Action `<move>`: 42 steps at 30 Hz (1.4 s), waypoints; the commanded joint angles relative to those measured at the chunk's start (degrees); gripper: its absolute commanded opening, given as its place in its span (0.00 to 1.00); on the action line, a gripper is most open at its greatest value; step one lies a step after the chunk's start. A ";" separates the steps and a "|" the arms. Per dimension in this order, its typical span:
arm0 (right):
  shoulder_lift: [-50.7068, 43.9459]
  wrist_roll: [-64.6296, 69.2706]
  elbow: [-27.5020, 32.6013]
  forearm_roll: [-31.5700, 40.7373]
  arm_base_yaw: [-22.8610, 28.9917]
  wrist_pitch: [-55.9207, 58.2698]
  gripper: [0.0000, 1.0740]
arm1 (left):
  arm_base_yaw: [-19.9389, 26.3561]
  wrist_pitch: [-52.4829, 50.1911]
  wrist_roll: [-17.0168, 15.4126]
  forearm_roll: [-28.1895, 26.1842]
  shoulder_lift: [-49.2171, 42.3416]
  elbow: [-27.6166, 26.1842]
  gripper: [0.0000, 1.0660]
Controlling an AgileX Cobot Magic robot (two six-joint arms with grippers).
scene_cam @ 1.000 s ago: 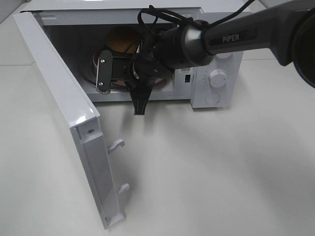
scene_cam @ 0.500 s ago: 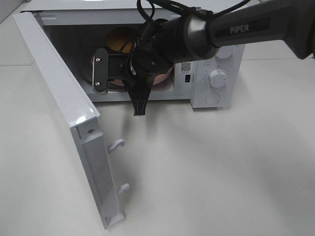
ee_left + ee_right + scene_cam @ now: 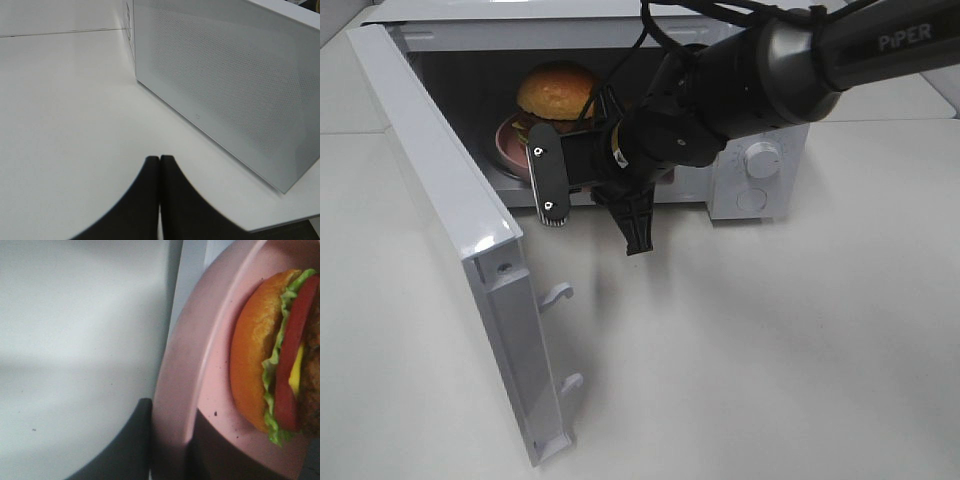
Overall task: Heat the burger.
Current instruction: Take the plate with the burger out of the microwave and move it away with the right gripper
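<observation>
On right arm point(image 3: 790, 60): "PiPER"; right pincer point(image 3: 167, 440) clamps pink plate point(image 3: 210, 340) rim.

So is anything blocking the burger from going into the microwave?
No. The burger already sits on the pink plate inside the microwave; its door stands wide open.

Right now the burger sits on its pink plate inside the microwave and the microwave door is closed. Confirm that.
Not quite. The burger does sit on the pink plate inside the microwave, but the door is wide open, swung out toward the camera, as the exterior high view shows.
</observation>
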 commanded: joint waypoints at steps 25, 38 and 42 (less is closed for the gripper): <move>-21.54 -8.19 27.44 -1.66 -0.29 -11.86 0.00 | -0.06 -0.46 0.00 0.06 -0.40 0.11 0.00; -30.94 -9.51 36.67 -1.66 -0.29 -9.51 0.00 | -0.06 -0.46 0.00 0.06 -0.40 0.11 0.00; -33.92 -9.51 40.05 -1.83 -0.29 -7.51 0.00 | -0.06 -0.46 0.00 0.06 -0.40 0.11 0.00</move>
